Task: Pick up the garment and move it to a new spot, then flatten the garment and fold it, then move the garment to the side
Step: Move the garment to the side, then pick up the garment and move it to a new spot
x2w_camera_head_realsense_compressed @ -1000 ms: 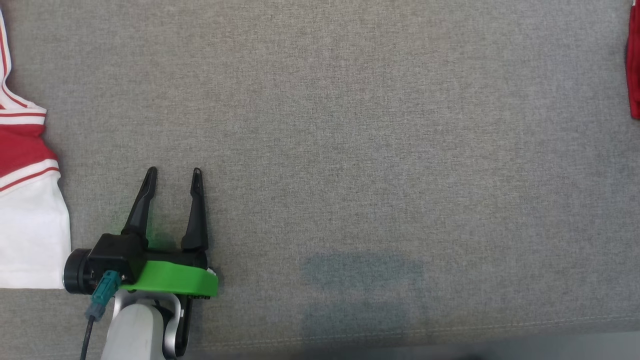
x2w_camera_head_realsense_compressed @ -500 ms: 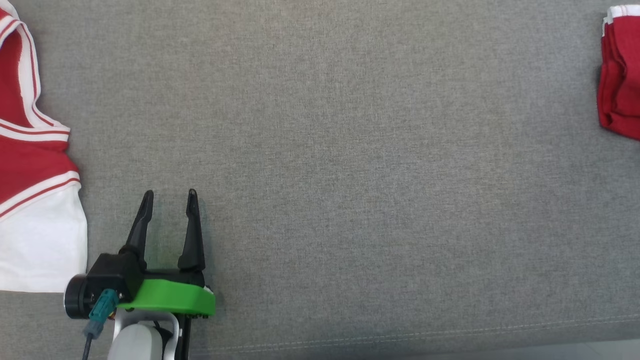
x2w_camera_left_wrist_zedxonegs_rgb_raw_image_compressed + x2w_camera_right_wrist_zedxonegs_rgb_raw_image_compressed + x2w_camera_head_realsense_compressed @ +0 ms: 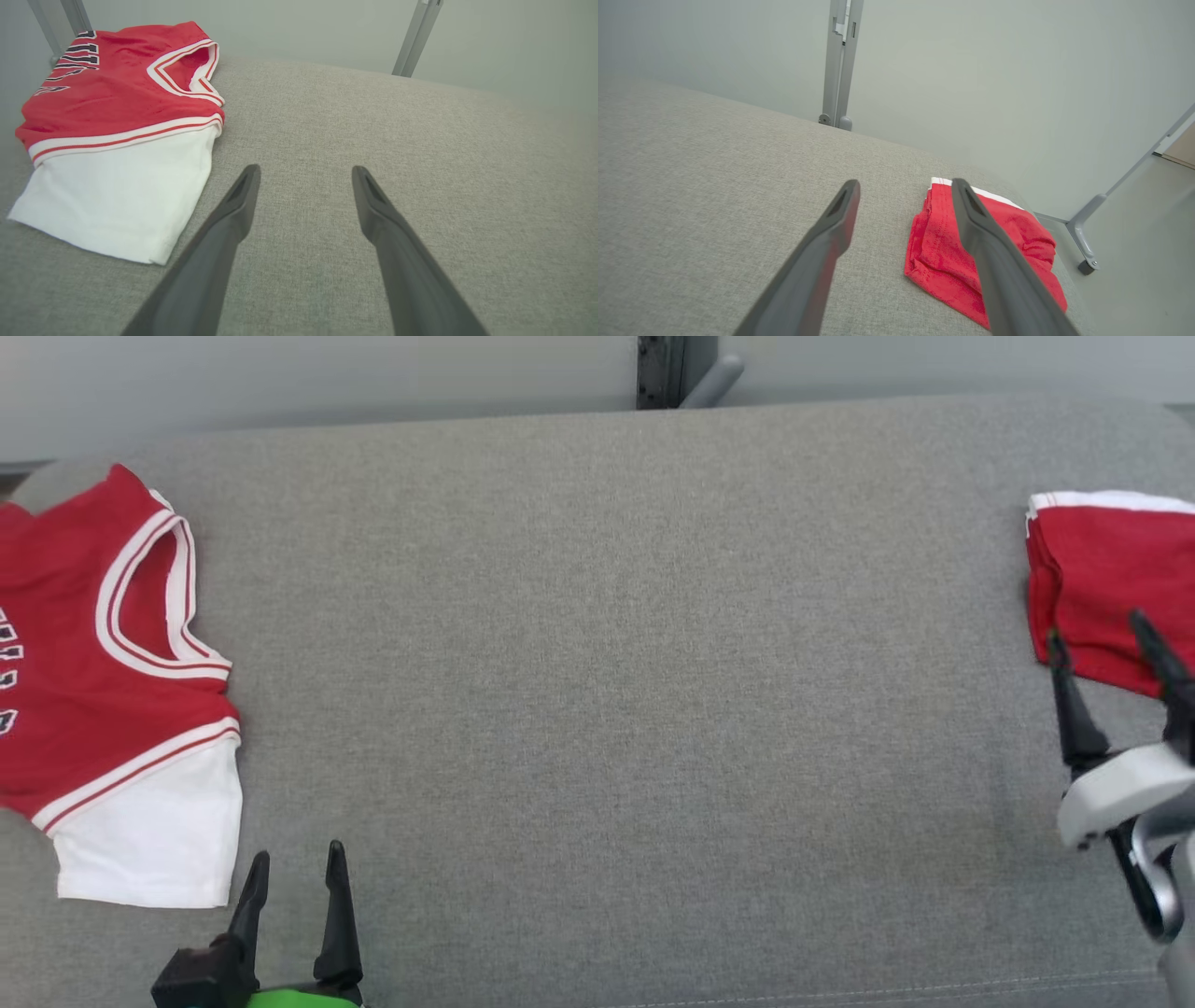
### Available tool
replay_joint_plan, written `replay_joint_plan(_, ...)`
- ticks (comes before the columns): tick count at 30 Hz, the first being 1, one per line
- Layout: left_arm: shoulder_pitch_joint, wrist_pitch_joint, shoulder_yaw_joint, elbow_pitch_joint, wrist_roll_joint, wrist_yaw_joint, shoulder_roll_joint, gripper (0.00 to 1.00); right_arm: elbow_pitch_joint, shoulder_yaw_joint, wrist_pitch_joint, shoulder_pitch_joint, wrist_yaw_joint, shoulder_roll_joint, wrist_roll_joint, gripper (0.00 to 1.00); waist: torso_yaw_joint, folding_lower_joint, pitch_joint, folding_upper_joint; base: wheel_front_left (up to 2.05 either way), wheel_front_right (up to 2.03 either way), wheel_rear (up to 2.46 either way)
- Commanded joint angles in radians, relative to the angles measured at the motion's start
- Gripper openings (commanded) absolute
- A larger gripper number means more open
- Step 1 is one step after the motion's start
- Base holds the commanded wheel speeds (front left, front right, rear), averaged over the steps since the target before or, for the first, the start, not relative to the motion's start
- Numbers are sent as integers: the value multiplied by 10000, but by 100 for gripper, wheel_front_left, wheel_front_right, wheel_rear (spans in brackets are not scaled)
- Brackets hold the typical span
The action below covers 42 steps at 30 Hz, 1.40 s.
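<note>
Garments lie at both ends of the grey cushion [image 3: 607, 709]. At left, the jersey [image 3: 84, 709] rests flat, armhole away from the robot and white hem toward it, its long axis running far to near. The left gripper [image 3: 297, 854] stands wide and empty just beside that hem. At right, the right gripper [image 3: 1097, 627] is spread wide at the near edge of the folded red garment [image 3: 1102, 551], gripping nothing. That piece looks set aside, white trim farthest from the robot, its long axis cut off by the frame. Best lift the fingers straight up so no fold snags.
</note>
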Motion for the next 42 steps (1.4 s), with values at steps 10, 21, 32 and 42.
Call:
replay_joint_plan(10, 924, -5, 357, -56, 355, -212, 23, 100, -1810, 116, -678, 2935, -18, 1813, -870, 100, 682, 0, -1969, 0, 0, 0, 0)
replay_joint_plan(21, 862, -5, 274, 297, 356, -556, 23, 100, -2271, -599, -678, 4179, -18, 2897, -1262, 100, 911, 0, -2172, 0, 0, 0, 0)
replay_joint_plan(32, 606, -5, 22, 486, 258, -697, 23, 100, -2290, -1067, -680, 4443, -18, 3398, -1380, 100, 773, 0, -2196, 0, 0, 0, 0)
replay_joint_plan(42, 555, -5, 35, 550, 225, -723, 23, 100, -2269, -1111, -680, 4475, -18, 3494, -1404, 100, 920, 0, -2205, 0, 0, 0, 0)
